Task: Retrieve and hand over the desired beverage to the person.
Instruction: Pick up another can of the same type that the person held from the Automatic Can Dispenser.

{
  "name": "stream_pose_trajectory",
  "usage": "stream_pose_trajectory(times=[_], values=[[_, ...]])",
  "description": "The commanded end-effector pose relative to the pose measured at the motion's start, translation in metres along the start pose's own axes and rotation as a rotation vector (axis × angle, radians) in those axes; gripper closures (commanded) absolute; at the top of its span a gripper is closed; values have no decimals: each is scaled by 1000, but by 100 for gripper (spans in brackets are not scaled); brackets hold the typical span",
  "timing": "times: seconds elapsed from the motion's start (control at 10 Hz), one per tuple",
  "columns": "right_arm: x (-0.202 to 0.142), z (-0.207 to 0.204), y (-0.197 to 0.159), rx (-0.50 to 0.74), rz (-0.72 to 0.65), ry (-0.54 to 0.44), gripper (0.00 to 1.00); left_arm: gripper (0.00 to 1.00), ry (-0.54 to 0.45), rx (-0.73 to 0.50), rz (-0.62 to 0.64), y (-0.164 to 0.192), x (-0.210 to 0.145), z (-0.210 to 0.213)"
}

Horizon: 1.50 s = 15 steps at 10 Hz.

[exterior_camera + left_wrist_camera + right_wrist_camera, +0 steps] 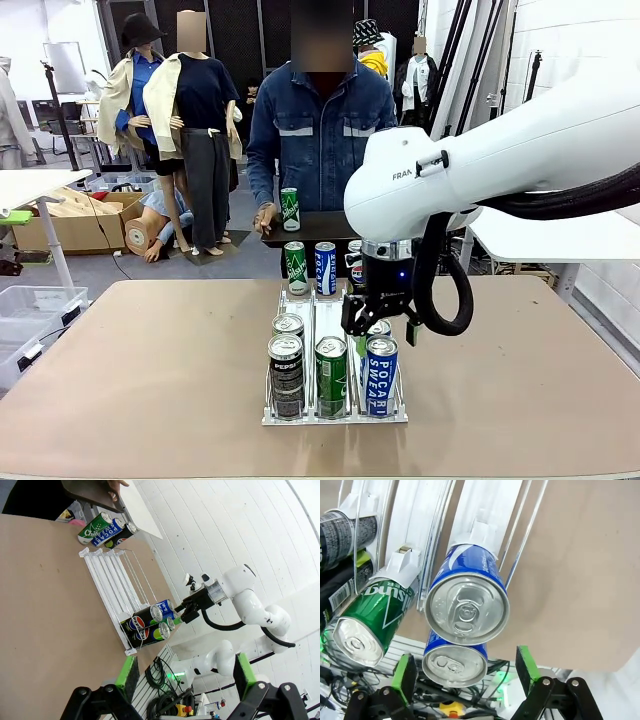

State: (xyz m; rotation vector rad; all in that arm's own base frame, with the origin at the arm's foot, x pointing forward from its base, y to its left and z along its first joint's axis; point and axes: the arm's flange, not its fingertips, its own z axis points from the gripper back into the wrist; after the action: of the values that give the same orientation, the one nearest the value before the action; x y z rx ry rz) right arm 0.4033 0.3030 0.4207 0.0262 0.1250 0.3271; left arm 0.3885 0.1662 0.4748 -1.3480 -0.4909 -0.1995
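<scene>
I hold the right tool (465, 668) released above two neighbouring blue cans (466, 611), lower centre; the left tool (185, 675) is released too. Closing off-centre could clip the wrong can — tipping it — while the person (320, 130) stands at upper centre.

Table top (150, 380): matt tan, smooth, laminate-like.
Cans (467, 605): glossy printed metal, with bare silver lids that have a soft sheen.
Rack (107, 577): smooth white plastic channels with thin bright wire rails.
Right arm shell (520, 150): glossy white plastic.
Pads (526, 662) of the right gripper (465, 666): matt green.
Jacket (320, 130): dark blue denim cloth with paler stripes.
Tray (310, 228): dark, matt.
</scene>
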Motion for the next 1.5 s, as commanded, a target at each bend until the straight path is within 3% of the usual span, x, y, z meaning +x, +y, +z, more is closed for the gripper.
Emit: stream_pose_trajectory(times=[0.0,0.8,1.4], values=[[8,-3,3,-34,-12,-22,0,0,-4,-2,-4,-1,-1,1],[10,-16,1,-29,-25,-50,0,0,-4,-2,-4,-1,-1,1],[8,-22,4,-8,-30,-14,0,0,-4,-2,-4,-1,-1,1]])
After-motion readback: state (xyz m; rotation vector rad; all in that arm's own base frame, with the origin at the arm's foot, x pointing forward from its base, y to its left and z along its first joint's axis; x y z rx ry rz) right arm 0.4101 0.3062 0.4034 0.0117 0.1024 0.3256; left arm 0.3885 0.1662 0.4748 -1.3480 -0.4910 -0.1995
